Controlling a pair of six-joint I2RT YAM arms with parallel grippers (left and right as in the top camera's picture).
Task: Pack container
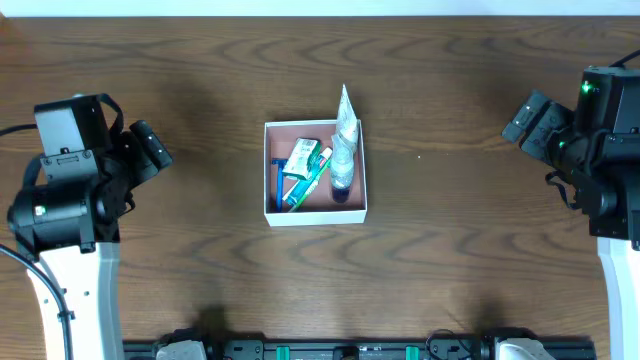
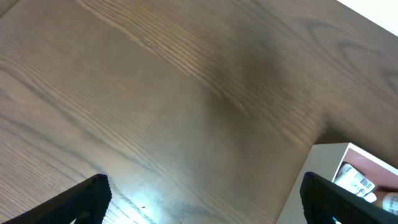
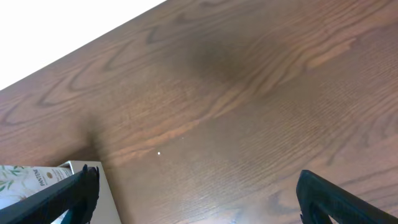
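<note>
The container (image 1: 272, 170), a shallow white-walled box with a reddish-pink floor, sits at the table's middle. It holds a green and white toothpaste box (image 1: 303, 157), a blue-handled item (image 1: 279, 180), a green tube (image 1: 316, 177) and a white tube with a dark cap (image 1: 342, 160); the white tube (image 1: 346, 108) pokes over its far wall. My left gripper (image 1: 152, 146) is open and empty at the left, away from the container. My right gripper (image 1: 527, 119) is open and empty at the right. The container's corner shows in the left wrist view (image 2: 323, 163) and the right wrist view (image 3: 106, 186).
Dark wooden table (image 1: 450, 230) all around the container. A dark rail with fittings (image 1: 350, 350) runs along the near edge. The arm bases stand at the left (image 1: 65, 250) and right (image 1: 620, 260).
</note>
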